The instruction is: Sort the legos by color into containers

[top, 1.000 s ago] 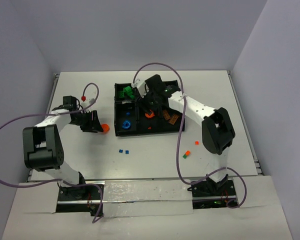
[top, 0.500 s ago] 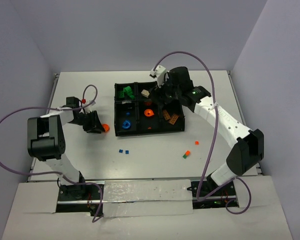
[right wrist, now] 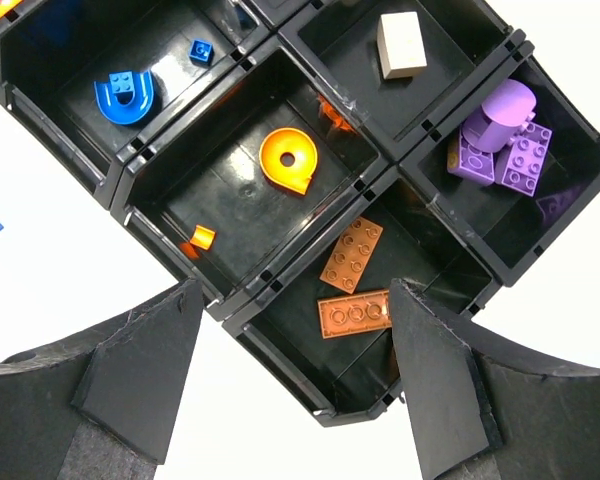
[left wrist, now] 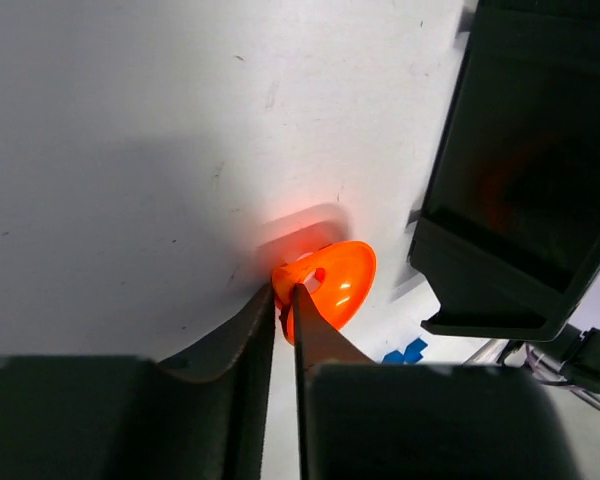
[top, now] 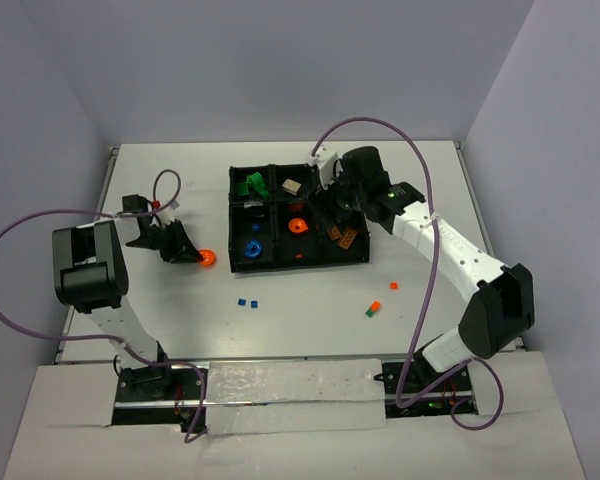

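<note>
Counter (top: 310, 330) space, white and broad, carried everything, with the black tray (right wrist: 376, 178) of six compartments toward its far middle. In the top view the back row held green bricks (top: 250, 184) on the left and a tan brick (right wrist: 400, 43) in the middle. The front row held blue pieces (right wrist: 127, 95), an orange round piece (right wrist: 288, 160) and brown plates (right wrist: 352, 255), left to right. The wrist view showed purple pieces (right wrist: 500, 140) in the remaining corner compartment.

The right tool (right wrist: 295, 300) hung above the tray's brown-and-orange side, its jaws wide apart and empty. The left tool (left wrist: 285, 300) was low on the counter, left of the tray and apart from it. Its jaws were nearly together and pinched the thin rim of an orange cone piece (left wrist: 340, 285) that rested on the counter.

Smaller legos lay loose in front of the tray: two blue bits (top: 247, 301), an orange bit (top: 392, 286), and an orange and green pair (top: 372, 309).

The hold on the cone looked like the weak point. Only the fingertips caught a curved edge, so a lift could let it pivot or squirt out and roll away. The orange compartment sat between blue and brown, so a loose release could land the cone in a neighbour. With the right tool over the tray, bringing the left one in risked the arms meeting.
</note>
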Action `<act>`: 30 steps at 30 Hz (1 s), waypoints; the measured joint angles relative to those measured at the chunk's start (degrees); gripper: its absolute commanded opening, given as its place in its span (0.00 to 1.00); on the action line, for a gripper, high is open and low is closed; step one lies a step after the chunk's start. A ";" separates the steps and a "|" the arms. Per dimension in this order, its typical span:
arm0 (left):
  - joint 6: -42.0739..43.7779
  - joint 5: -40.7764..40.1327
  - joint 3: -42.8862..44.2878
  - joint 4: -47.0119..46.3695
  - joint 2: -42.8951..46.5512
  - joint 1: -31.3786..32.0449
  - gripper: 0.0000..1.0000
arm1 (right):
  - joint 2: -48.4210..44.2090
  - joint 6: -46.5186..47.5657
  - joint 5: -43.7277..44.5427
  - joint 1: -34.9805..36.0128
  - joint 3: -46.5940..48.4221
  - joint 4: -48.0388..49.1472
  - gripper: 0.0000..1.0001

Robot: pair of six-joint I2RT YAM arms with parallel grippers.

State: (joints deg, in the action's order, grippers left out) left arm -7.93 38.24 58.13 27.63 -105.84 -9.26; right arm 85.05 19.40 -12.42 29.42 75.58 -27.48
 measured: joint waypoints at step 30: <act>11.75 -16.51 21.43 -0.56 10.67 33.23 0.00 | -26.09 7.30 1.79 -23.80 -27.64 -14.62 1.00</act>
State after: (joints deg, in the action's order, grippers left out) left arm 3.82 21.73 79.56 27.07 -95.18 23.96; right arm 58.97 26.70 -10.63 5.62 47.94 -42.09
